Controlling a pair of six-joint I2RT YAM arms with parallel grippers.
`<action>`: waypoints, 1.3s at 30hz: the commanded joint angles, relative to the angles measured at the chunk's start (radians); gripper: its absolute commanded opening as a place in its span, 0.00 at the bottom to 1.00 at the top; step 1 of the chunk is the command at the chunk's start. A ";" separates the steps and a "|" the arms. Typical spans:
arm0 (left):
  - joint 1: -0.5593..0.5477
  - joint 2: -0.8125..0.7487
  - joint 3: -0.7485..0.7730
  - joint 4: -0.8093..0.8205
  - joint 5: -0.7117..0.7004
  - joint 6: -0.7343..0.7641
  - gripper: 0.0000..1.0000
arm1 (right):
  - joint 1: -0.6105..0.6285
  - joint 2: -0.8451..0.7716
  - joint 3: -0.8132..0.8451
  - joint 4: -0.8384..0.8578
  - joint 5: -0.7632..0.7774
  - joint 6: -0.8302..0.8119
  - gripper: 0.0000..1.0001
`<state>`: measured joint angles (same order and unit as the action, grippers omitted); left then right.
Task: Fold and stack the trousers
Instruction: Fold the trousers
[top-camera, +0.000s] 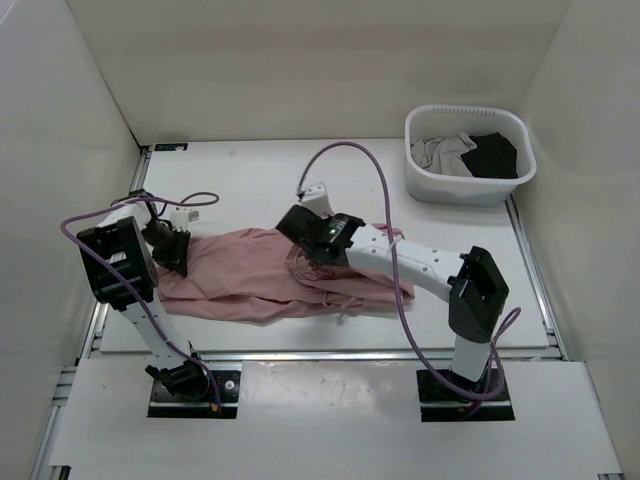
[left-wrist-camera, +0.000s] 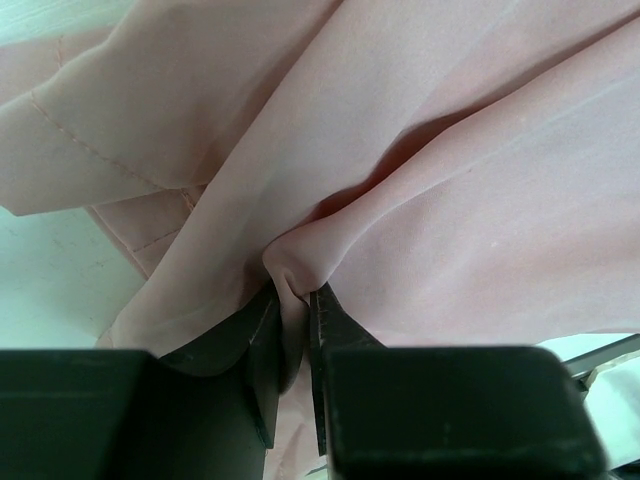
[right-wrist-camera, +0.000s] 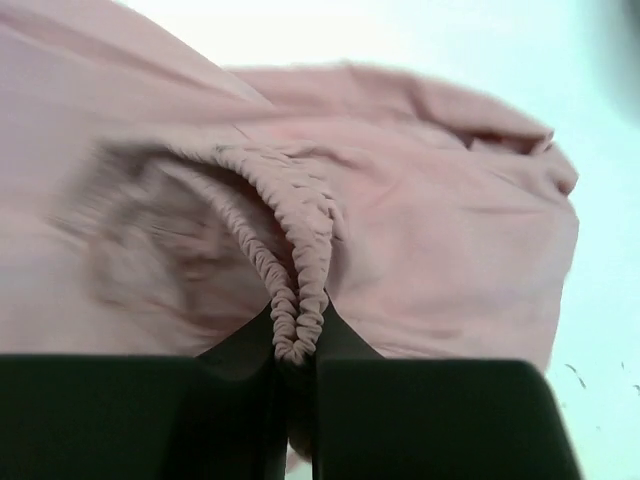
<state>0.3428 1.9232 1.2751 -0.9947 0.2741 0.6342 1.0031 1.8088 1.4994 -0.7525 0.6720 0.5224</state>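
The dusty-pink trousers (top-camera: 250, 280) lie spread sideways across the middle of the white table. At their left end my left gripper (top-camera: 176, 262) is part open around a pinched fold of leg fabric (left-wrist-camera: 285, 270), and hemmed edges (left-wrist-camera: 70, 140) show to the left of the fold. My right gripper (top-camera: 300, 262) sits over the bunched right part and is shut on the gathered elastic waistband (right-wrist-camera: 298, 310), which loops out of the jaws. A thin drawstring (top-camera: 345, 305) trails toward the near edge of the trousers.
A white plastic basket (top-camera: 420, 165) at the back right holds a grey garment (top-camera: 445, 150) and a black garment (top-camera: 495, 155). White walls enclose the table on three sides. A purple cable (top-camera: 370, 180) arcs above the right arm.
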 joint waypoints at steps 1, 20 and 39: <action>-0.007 -0.027 -0.008 -0.007 0.027 0.028 0.27 | 0.153 0.036 0.183 -0.025 0.266 0.113 0.00; -0.007 0.028 0.076 -0.018 0.008 0.038 0.28 | 0.279 0.170 0.320 0.047 -0.063 0.031 0.80; 0.012 0.028 0.116 -0.056 -0.001 0.038 0.31 | 0.060 0.029 -0.165 0.266 -0.196 0.290 0.00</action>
<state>0.3458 1.9751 1.3575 -1.0435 0.2703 0.6586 1.0439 1.8015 1.3621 -0.5251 0.5812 0.7391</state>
